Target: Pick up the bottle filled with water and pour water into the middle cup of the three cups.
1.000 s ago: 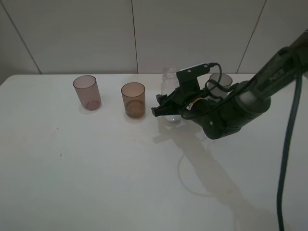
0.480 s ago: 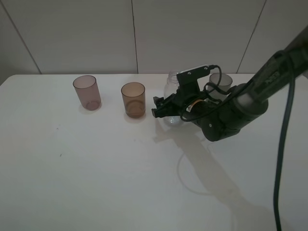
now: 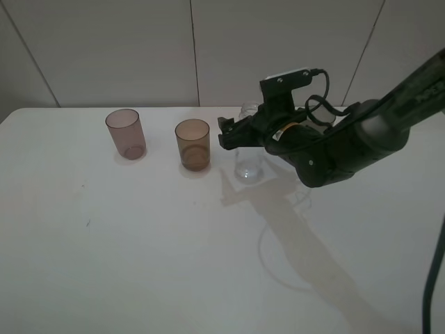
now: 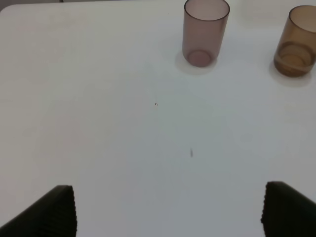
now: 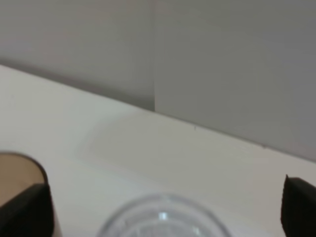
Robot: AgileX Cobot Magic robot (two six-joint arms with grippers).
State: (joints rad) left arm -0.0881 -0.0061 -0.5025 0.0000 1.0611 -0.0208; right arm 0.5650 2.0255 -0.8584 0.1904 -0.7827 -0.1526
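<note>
**Bottle by my open right claw, amber cup close by — spill risk is real**

My right claw is up by the top of the bottle, fingers wide open; it is not pinching anything. The bottle sits just beside the middle cup, which stands on the desk with the pink cup further along. Trouble I can foresee: taking a grip this high on clear, capless plastic could let it swing or slip and slop water early, or I clip the amber rim. My left claw hangs spread wide, holding nothing. The grey cup is hidden behind my arm, the bottle's water level is unreadable, and my right wrist view catches only its rim.
</note>
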